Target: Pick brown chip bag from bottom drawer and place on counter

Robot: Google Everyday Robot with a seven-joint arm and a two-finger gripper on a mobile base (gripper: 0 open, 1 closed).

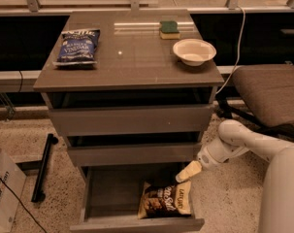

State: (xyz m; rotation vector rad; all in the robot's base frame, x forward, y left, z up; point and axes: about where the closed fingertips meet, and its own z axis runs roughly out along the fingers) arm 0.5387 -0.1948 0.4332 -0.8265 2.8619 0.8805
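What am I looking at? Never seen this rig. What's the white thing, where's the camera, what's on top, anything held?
There is one camera, looking down at the front of a three-drawer cabinet. Where it is mounted isn't on record. The white tube on the right is the robot's arm. It ends in a cream gripper, which hangs over the open bottom drawer, just above the brown chip bag. The bag lies on the drawer floor, not lifted, so nothing looks held. On the counter are a blue chip bag, a white bowl and a green sponge.
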